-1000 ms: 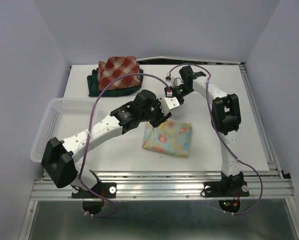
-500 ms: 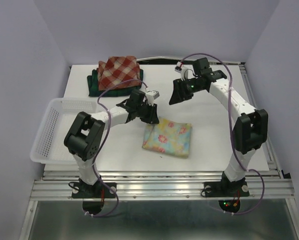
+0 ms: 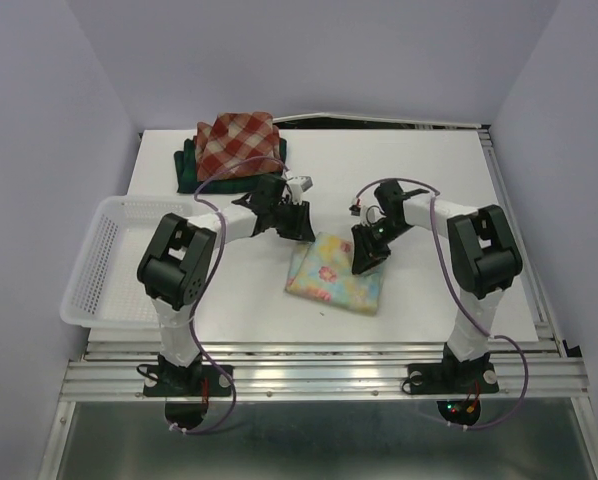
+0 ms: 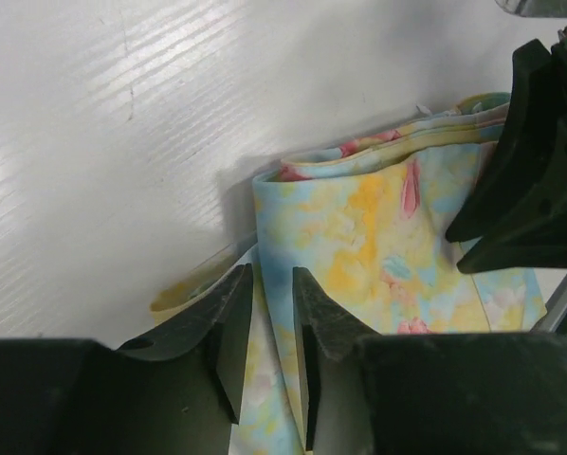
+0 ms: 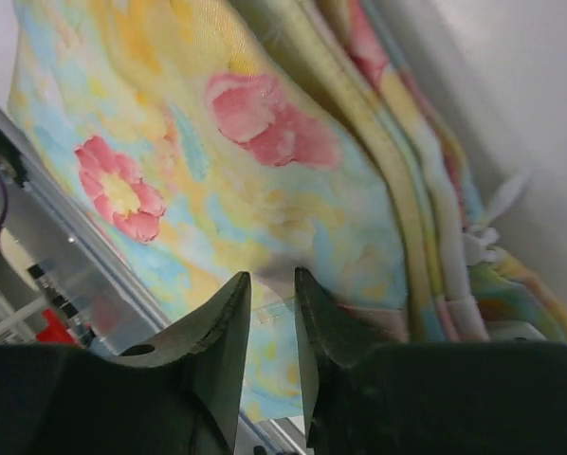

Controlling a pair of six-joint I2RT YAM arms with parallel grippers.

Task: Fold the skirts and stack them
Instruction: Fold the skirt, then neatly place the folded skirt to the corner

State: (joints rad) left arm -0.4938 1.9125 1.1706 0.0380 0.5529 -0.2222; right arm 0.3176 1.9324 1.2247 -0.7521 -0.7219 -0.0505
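The pastel skirt (image 3: 337, 282) lies folded at the centre of the frame, the left gripper (image 3: 301, 230) and right gripper (image 3: 365, 262) both part open at its upper edge, and since the red plaid skirt (image 3: 237, 140) already sits on the dark plaid skirt (image 3: 191, 172) at upper left, only stacking this one seems left.

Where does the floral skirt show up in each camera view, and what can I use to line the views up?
Top external: floral skirt lies folded mid-table, toward the near edge.
Left wrist: it fills the lower centre and right.
Right wrist: it fills most of the picture, left and centre.
Shared landmark: the white table, bare beside the skirt in all three.
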